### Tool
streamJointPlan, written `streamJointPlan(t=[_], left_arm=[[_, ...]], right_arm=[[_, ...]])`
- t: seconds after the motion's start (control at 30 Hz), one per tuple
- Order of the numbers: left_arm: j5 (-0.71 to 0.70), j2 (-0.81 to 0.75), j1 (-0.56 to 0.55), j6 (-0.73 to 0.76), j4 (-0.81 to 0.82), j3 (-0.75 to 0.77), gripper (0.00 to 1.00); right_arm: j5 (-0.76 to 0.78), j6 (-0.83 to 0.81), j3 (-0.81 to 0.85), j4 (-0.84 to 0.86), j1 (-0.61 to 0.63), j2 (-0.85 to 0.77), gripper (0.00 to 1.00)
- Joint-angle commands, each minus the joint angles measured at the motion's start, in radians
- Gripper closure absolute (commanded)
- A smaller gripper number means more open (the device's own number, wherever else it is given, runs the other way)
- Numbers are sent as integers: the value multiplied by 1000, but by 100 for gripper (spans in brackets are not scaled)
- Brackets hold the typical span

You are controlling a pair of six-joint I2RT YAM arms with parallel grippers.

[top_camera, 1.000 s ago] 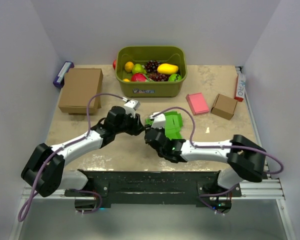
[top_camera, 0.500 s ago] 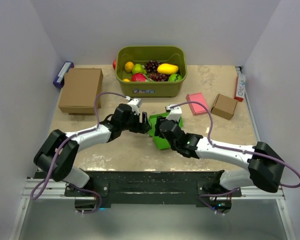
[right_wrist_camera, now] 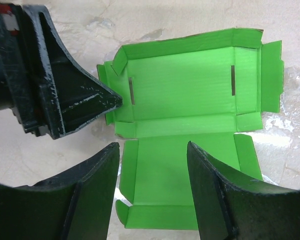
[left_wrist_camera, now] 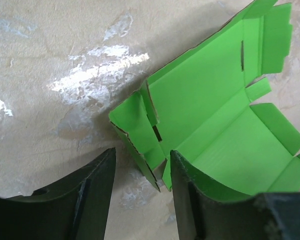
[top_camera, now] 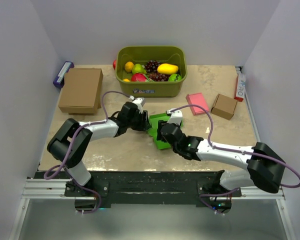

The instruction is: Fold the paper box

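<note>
Near the middle of the surface (top_camera: pixel 115 150), the paper box (right_wrist_camera: pixel 180 85) lies open, a creased green sheet with its walls and flaps only partly raised, as both arms close in on it. Over the past second the right arm has shifted to the right, already reaching toward the box, and the right end effector (right_wrist_camera: pixel 153 147) now hangs directly above the box. The left arm has swung inward, bringing the left end effector (left_wrist_camera: pixel 142 156) to the box's left end. The shift suggests the approach is over and a fold is being set up, with one arm placed to work the end flap and the other to steady or press a panel. No wall appears locked yet.

The left end effector's fingers stand apart and straddle the raised corner flap, one outside it over bare surface and one over the box floor. Whether either touches the card cannot be told. The right end effector's fingers are also apart and hold nothing, framing the near panel from above, just beside the left tip at the slotted wall.
</note>
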Motion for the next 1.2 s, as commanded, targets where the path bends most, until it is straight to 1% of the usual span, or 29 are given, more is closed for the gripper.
streamJointPlan(t=[0.0,0.03,0.1,0.2,0.3,0.33,0.43,0.5,0.7,0.73,0.8,0.87,1.17], left_arm=[[-25,21,3,1,36,37,54],[-26,23,3,1,37,37,60],[-26,23,3,-1,42,32,67],[-26,20,3,-2,53,23,90],[-23,12,3,-8,68,11,98],[-23,11,4,-11,71,6,100],[-23,-2,3,-17,83,-11,100],[-22,-12,3,-25,99,-21,100],[-35,-78,3,-80,194,-118,100],[-42,-95,3,-80,198,-136,100],[-52,-109,3,-82,206,-150,100],[-58,-129,3,-79,211,-166,100],[-69,-163,3,-76,220,-195,100]], right_arm=[[-4,-26,-6,49,0,-24,40],[-9,-29,0,52,1,-19,40],[-14,-43,15,62,6,13,40],[-46,-86,47,95,23,77,38],[-52,-107,116,84,35,150,36],[-54,-112,133,75,41,201,36],[-37,-110,195,38,41,280,37],[-23,-90,250,-20,41,314,38],[-20,-48,288,-28,41,383,38],[-14,-41,296,-55,41,391,40],[-3,-28,316,-86,41,417,46],[2,-25,325,-89,41,432,50],[-28,-21,356,-79,41,467,49]])
